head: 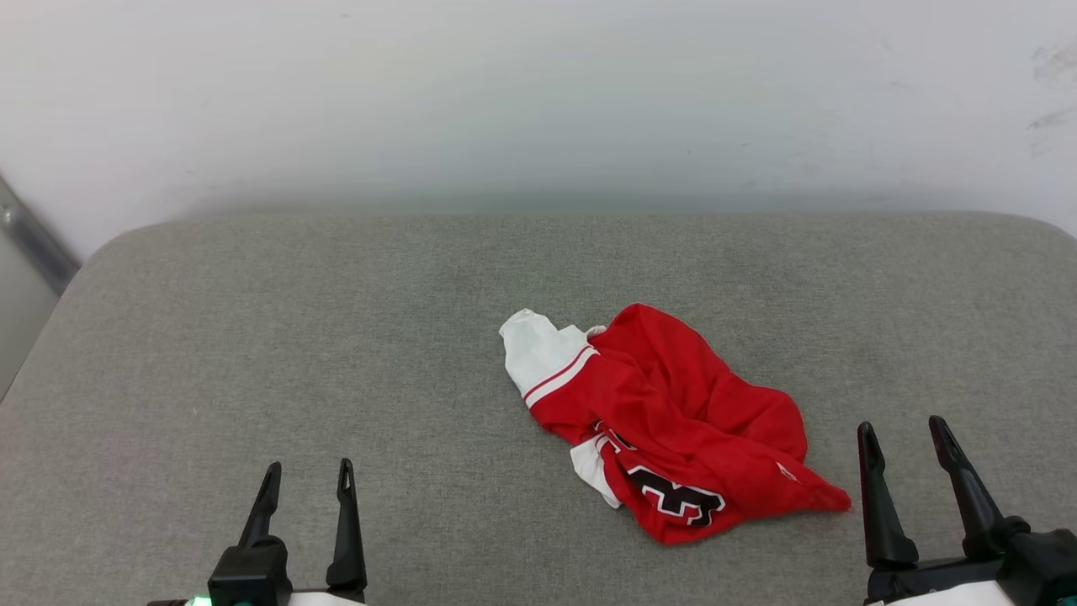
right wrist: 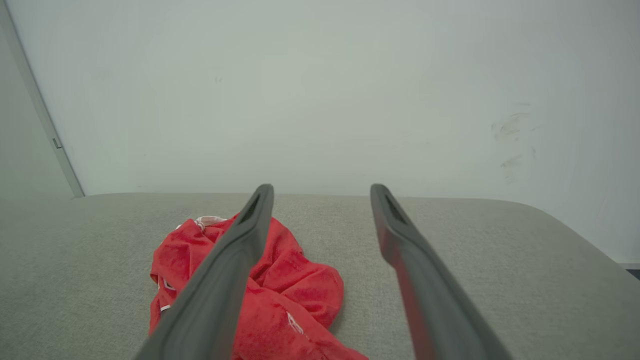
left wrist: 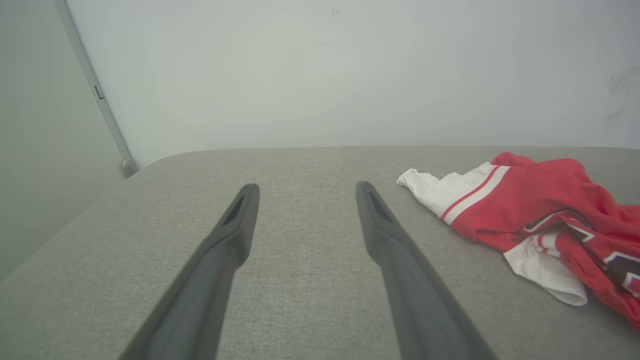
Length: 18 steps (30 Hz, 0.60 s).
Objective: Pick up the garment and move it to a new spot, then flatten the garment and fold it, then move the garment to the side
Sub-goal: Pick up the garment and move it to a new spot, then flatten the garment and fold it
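Note:
The garment is a red jersey with white sleeves, lying crumpled in a heap right of centre on the grey padded table. A white sleeve with red-and-white trim sticks out at its far left, and a black-and-white number print shows at its near edge. My left gripper stands open over bare table, well to the garment's left. My right gripper is open just right of the heap's near corner, touching nothing. The left wrist view has the garment off to the right of the open fingers; in the right wrist view the garment lies partly behind the left finger.
A pale wall rises right behind the table's far edge. The table's rounded corners show at far left and far right. A grey metal rail runs down the wall at the far left. Bare cloth surface stretches left of the garment.

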Tool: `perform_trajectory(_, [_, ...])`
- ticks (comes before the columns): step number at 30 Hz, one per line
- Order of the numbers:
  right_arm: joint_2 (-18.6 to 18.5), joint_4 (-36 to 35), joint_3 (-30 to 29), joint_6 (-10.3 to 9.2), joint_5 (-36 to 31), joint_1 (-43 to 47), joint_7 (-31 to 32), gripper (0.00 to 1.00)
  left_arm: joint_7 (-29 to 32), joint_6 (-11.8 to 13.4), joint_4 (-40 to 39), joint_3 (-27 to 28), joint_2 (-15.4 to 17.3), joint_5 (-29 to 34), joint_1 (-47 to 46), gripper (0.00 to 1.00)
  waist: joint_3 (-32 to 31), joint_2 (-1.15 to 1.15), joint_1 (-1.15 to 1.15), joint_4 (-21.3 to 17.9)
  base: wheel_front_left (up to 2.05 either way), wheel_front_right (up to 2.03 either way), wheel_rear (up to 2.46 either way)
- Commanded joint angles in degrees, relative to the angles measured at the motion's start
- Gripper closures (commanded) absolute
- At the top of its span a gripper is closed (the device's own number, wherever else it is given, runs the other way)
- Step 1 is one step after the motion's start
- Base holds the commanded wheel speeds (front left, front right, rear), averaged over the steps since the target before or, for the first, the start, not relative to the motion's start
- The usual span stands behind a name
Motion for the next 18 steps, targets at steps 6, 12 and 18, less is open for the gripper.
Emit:
perform_trajectory(6, [0.07, 0.41, 0.05, -0.02, 0.51, 0.85, -0.12, 0.0, -0.17, -1.23, 0.55, 1.34, -0.9, 1.31, 0.7, 0.0, -0.02, 0.0, 0.0, 0.08, 0.0, 0.0, 0.0])
perform_trajectory(12, [0.07, 0.43, 0.16, -0.02, 0.51, 0.82, -0.12, 0.0, -0.17, -2.06, 0.8, 2.33, -1.32, 1.76, 0.57, 0.0, 0.01, 0.0, 0.0, 0.04, 0.0, 0.0, 0.0])
perform_trajectory(18, [0.07, 0.05, 0.15, -0.02, -0.17, 0.29, -0.12, 0.0, -0.17, -5.22, 2.24, 3.37, -0.28, 2.03, -4.99, 0.0, 0.71, 0.0, 0.0, 0.75, 0.0, 0.0, 0.0])
